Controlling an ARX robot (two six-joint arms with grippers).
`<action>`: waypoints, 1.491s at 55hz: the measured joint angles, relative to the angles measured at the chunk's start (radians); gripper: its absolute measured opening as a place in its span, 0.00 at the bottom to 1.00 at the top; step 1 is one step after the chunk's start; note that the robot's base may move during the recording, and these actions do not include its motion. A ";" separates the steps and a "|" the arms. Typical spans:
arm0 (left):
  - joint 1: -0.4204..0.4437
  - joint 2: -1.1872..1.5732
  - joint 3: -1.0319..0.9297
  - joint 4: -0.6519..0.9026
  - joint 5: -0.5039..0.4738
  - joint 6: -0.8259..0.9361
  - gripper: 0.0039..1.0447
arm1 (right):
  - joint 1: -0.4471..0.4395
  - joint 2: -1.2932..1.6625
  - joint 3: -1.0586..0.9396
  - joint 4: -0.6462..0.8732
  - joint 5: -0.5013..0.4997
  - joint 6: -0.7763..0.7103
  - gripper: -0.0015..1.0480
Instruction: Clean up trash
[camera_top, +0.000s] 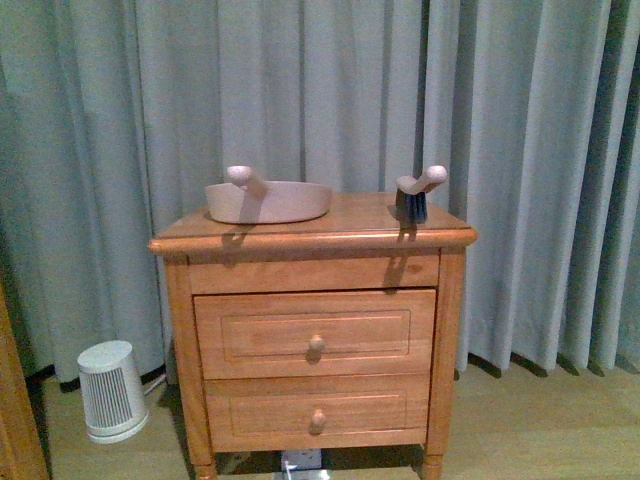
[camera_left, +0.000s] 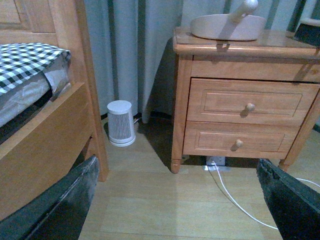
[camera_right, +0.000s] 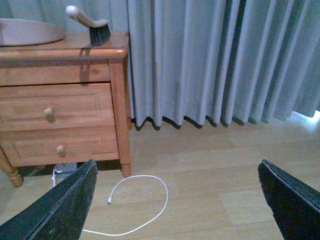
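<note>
The trash is out of view in every frame. A pinkish dustpan (camera_top: 268, 200) lies on top of the wooden nightstand (camera_top: 315, 330), with a small hand brush (camera_top: 415, 195) standing at the top's right side. The left wrist view shows the dustpan (camera_left: 227, 26) and my left gripper (camera_left: 177, 200) open above bare wooden floor, its dark fingers (camera_left: 60, 205) far apart. My right gripper (camera_right: 175, 200) is also open over the floor, right of the nightstand (camera_right: 62, 100), with the brush (camera_right: 92, 25) on top. Neither arm shows in the front view.
A small white heater (camera_top: 110, 390) stands on the floor left of the nightstand. A wooden bed (camera_left: 45, 125) with a checked cover is at the left. A white cable (camera_right: 135, 200) loops on the floor. Grey curtains (camera_top: 320, 100) hang behind.
</note>
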 joint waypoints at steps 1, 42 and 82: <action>0.000 0.000 0.000 0.000 0.000 0.000 0.93 | 0.000 0.000 0.000 0.000 0.000 0.000 0.93; 0.000 0.000 0.000 0.000 0.000 0.000 0.93 | 0.000 0.000 0.000 0.000 0.000 0.000 0.93; 0.000 0.000 0.000 0.000 0.000 0.000 0.93 | 0.000 0.000 0.000 0.000 0.000 0.000 0.93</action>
